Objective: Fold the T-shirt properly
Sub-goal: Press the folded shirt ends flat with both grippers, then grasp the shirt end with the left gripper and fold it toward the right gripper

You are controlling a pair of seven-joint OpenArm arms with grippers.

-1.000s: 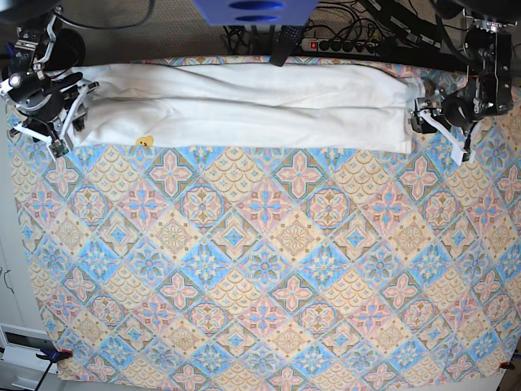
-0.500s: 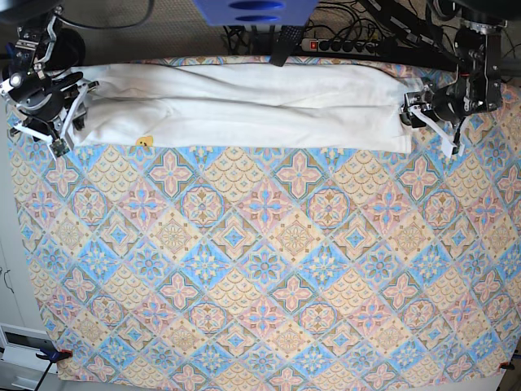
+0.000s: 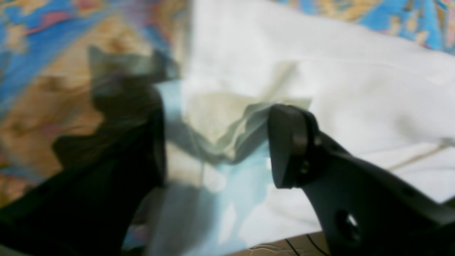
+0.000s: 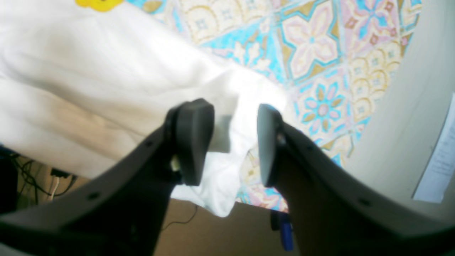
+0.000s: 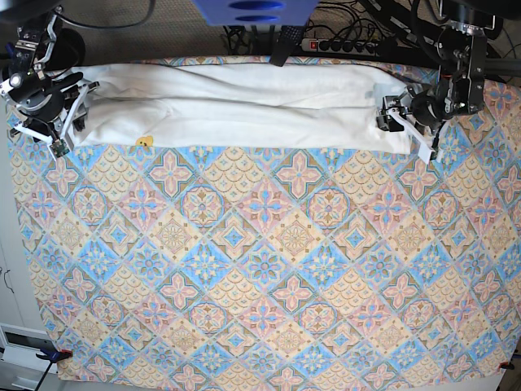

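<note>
The white T-shirt lies folded into a long band along the table's far edge, with a small yellow bit of print at its near left. My left gripper is over the band's right end. In the left wrist view it is open, with a raised fold of the T-shirt between its jaws. My right gripper is at the band's left end. In the right wrist view it stands open, and a corner of the T-shirt shows in the gap.
A patterned tablecloth covers most of the table. Behind the far edge lie a power strip with cables and a blue object. The shirt's left corner hangs over the table's edge.
My left arm has moved left in the base view, from beside the shirt's right end to over it. The right arm and the shirt have not moved.
</note>
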